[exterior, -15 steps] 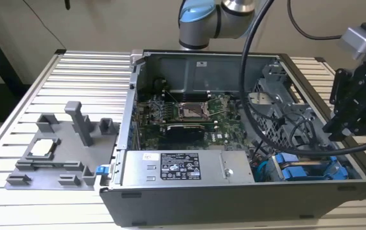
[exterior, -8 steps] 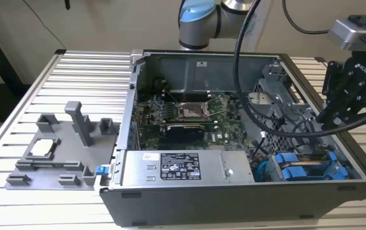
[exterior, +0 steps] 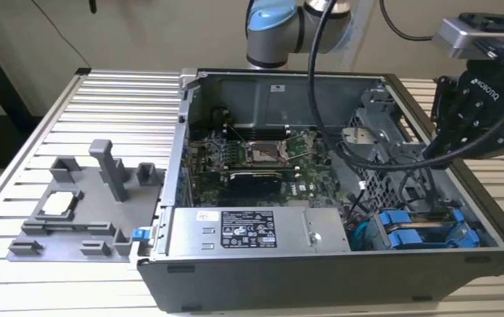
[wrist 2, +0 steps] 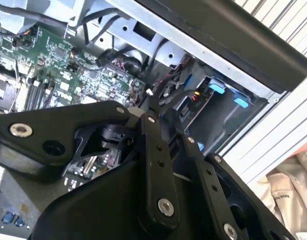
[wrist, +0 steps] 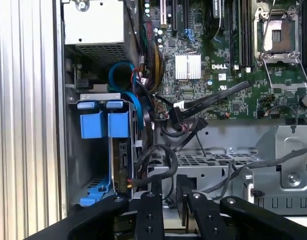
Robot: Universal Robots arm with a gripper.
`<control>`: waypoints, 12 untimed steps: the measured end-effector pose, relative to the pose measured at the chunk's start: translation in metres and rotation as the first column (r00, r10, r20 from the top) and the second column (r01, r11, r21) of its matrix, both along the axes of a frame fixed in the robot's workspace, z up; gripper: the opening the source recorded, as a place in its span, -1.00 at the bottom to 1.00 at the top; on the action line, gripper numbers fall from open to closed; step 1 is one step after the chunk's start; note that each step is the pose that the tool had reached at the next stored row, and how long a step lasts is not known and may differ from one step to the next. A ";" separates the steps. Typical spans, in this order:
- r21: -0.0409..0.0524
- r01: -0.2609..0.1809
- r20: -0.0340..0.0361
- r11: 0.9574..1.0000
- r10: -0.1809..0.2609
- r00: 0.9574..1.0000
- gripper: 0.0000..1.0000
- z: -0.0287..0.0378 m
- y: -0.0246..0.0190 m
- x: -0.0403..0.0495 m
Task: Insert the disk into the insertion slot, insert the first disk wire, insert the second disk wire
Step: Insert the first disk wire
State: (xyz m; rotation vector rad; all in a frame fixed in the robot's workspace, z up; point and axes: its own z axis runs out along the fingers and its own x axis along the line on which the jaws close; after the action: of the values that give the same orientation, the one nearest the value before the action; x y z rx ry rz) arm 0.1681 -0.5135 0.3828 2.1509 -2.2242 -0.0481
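Exterior view, from its left: grey fixture (exterior: 75, 218) on the slatted table (exterior: 22, 132), apart from the open case (exterior: 322, 277). Labelled power-supply box (exterior: 252, 231) lies along the near wall. Just to its right, in the near right corner, is the insertion slot (exterior: 423, 231): grey bay, bright blue rails.

The disk (wrist: 122, 162) sits in the slot. Bright blue frame, two blue tabs, only a narrow strip of body showing. Long axis runs along the near wall, tabbed end toward the power-supply box. Black cables (wrist: 158, 165) loop beside it.

Gripper (wrist: 169, 185) hangs above the case's right side. Spread or pinching: neither, mostly closed.
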 end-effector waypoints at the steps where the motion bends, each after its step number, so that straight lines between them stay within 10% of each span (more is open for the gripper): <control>1: 0.000 0.000 0.000 1.000 0.000 1.000 -0.47 -0.0001 0.0000 -0.0026; 12: 0.000 0.003 0.000 1.000 -0.003 1.000 -0.47 -0.0012 0.0001 -0.0386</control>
State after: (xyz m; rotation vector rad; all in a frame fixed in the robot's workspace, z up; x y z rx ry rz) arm 0.1296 -0.5134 0.3816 2.1470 -2.2279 -0.0481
